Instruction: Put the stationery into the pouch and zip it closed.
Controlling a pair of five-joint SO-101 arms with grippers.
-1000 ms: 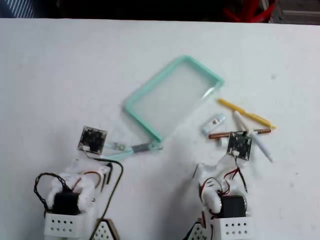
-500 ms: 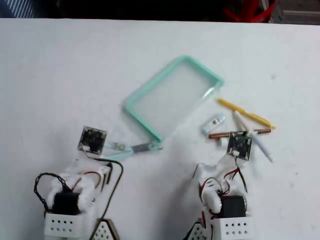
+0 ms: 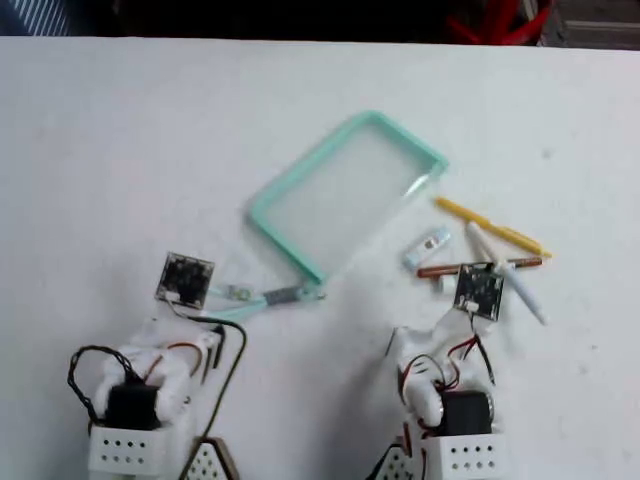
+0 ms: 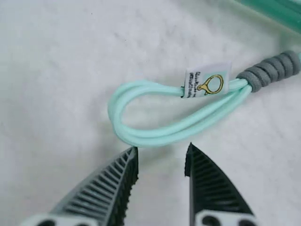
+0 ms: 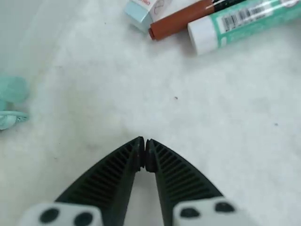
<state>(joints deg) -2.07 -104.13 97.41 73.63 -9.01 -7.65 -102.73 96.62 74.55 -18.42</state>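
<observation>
Table (image 3: 120, 120): white, soft-looking surface; we list everything below as lying on it.

Pouch (image 3: 345, 190): flat rectangle with a translucent panel and a mint-green rim, set diagonally near the table's middle. We cannot tell whether its zip is open.

Yellow pen (image 3: 490, 227), white pen (image 3: 525, 293), brown pen (image 3: 440, 269): we find them lying loose just to the right of the pouch, outside it. The right arm's wrist camera board covers part of the white and brown pens in the high view.

Left gripper (image 4: 161, 153): jaws parted a little, empty, tips just short of the cord.

Right gripper (image 5: 144, 146): jaws pressed together, empty, low over bare table, near the brown pen's end.

Cord loop (image 4: 160, 136): mint green, doubled, trailing from the pouch's near corner toward the left arm.

Green-labelled tube (image 5: 244, 21): white-ended, lying beside the brown pen.

Eraser (image 3: 427, 246): small, pale, between the pouch and the pens.

Grey coil (image 4: 273, 70) and white tag (image 4: 207, 84): both fitted on the cord.
</observation>
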